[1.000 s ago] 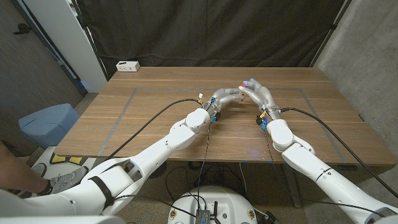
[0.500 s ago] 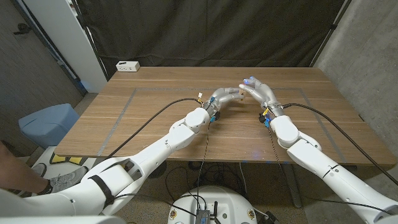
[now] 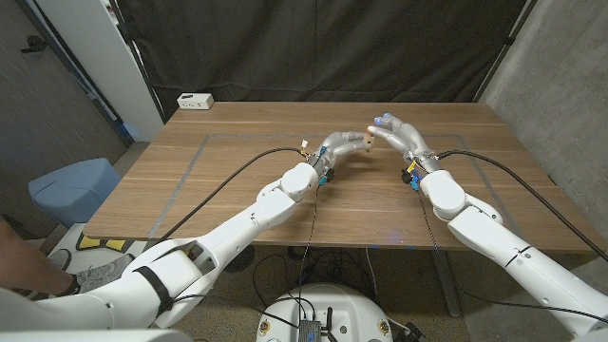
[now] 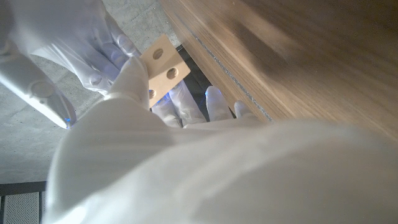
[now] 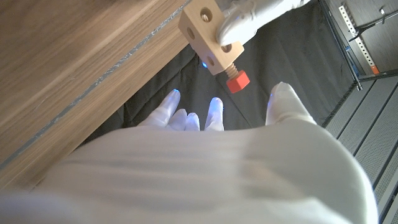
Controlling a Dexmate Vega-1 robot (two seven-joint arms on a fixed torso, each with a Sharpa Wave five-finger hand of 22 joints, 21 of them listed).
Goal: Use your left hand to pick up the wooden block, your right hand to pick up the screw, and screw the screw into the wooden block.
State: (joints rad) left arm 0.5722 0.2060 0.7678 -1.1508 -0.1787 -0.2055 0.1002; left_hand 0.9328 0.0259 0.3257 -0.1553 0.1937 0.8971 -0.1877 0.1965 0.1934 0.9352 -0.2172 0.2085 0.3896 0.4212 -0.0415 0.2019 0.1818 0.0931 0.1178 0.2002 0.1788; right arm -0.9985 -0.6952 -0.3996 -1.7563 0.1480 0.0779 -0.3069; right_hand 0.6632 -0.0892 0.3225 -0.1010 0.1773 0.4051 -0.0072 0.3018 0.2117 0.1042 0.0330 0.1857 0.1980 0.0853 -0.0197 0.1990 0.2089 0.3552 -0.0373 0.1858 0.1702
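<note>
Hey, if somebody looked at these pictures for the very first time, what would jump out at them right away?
Most striking is the pale wooden block held up over the middle of the table by the left robot hand, with a red-headed screw sticking out of one face. Next, the right robot hand meets the left at the block, its fingers spread close to the screw.

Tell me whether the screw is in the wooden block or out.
In. The right wrist view shows the red screw sticking out of the wooden block, held by the left hand.
</note>
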